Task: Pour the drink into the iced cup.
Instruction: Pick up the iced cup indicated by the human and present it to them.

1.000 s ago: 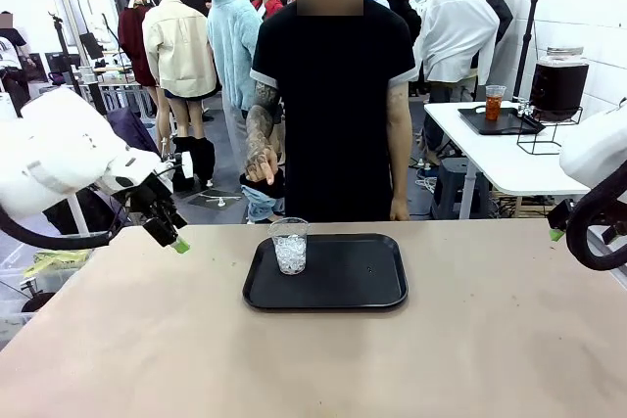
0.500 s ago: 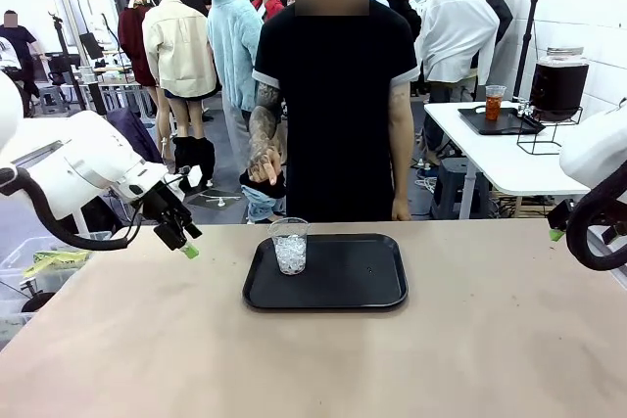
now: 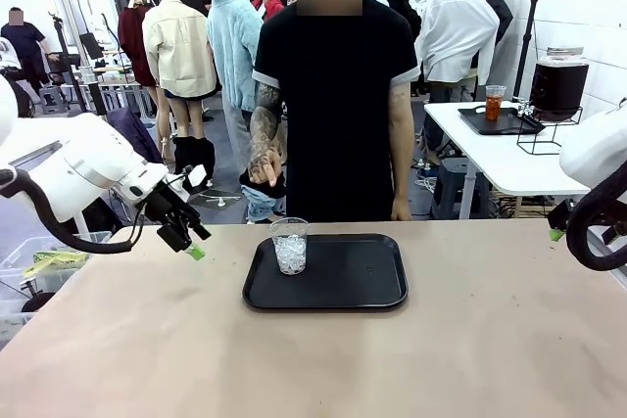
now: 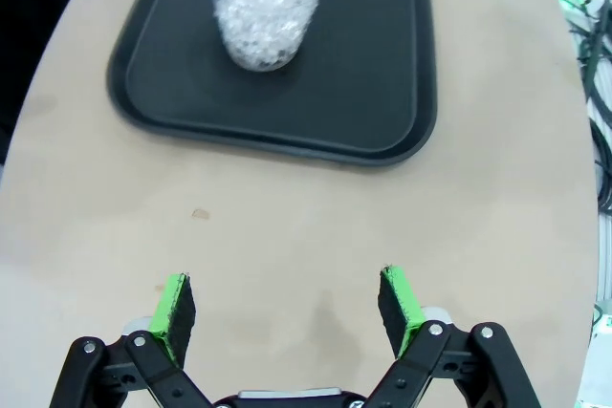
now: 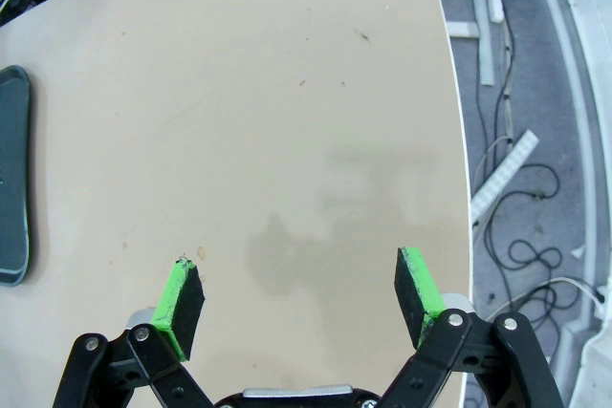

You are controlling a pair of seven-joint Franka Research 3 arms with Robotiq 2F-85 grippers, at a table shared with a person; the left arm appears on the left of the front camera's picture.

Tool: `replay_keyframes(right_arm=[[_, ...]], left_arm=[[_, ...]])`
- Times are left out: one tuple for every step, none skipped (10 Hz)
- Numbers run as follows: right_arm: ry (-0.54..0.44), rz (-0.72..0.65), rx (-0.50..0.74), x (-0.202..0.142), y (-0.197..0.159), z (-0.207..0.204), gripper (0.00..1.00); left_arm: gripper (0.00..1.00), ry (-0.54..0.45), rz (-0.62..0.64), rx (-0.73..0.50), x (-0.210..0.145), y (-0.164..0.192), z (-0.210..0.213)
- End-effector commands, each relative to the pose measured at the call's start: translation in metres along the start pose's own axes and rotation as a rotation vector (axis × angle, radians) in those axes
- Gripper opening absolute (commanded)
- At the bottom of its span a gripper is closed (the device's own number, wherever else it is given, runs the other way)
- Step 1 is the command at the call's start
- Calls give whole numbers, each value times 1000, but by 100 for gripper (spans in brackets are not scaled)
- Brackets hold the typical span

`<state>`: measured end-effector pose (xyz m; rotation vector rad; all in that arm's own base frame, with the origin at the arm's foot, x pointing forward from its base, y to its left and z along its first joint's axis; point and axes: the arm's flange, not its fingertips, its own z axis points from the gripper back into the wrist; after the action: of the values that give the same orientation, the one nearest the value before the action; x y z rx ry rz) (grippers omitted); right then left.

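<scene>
At the far left the white left arm (image 3: 78, 168) comes in, and the left gripper (image 3: 188, 240) hangs just above the tan table (image 3: 294, 359) near its far left corner, apart from the black tray (image 3: 343, 286). Its jaws are spread wide and hold nothing — in the left wrist view its green pads (image 4: 175, 305) stand far apart over bare tabletop, aimed toward the tray. On the tray's left part, about midway between its far and near edges, the iced cup (image 3: 289, 245) stands upright, clear plastic, ice filling its lower half. Behind the tray a person (image 3: 338, 95) in a black shirt stands at the far side of the table, one hand (image 3: 261, 165) hanging by the thigh. Farther right, the drink (image 3: 494, 105) sits well away from the cup — amber-red in a small cup on a tray on a white side table (image 3: 470, 144), beside a dark dispenser jar (image 3: 558, 85) on a wire stand. At the right edge the right gripper (image 5: 301, 298) hovers over bare table near its side edge, jaws wide apart and empty.
</scene>
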<state>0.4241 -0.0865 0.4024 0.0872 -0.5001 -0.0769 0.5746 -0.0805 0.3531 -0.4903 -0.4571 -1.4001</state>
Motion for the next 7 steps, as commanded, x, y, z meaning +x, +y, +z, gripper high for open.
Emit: replay_keyframes(right_arm=[[-3, 4, -9, 1, -1, -1, 100], [-3, 4, -9, 1, -1, -1, 100], [-3, 4, -9, 1, -1, -1, 100], [-3, 4, -9, 1, -1, -1, 100], [-3, 4, -9, 1, -1, -1, 100], [-3, 4, -9, 1, -1, -1, 100], [-3, 4, -9, 1, -1, -1, 100]], left_arm=[[100, -128, -25, -58, -8, 12, -14], [100, -191, -40, -91, -6, 12, -26], [100, -255, -29, -87, -2, 11, -38], [100, -300, -3, -90, 4, 8, -55], [100, -355, -21, -92, 10, 5, -66], [100, -405, -61, -86, 16, 3, -78], [100, -441, -88, -77, 20, 3, -88]])
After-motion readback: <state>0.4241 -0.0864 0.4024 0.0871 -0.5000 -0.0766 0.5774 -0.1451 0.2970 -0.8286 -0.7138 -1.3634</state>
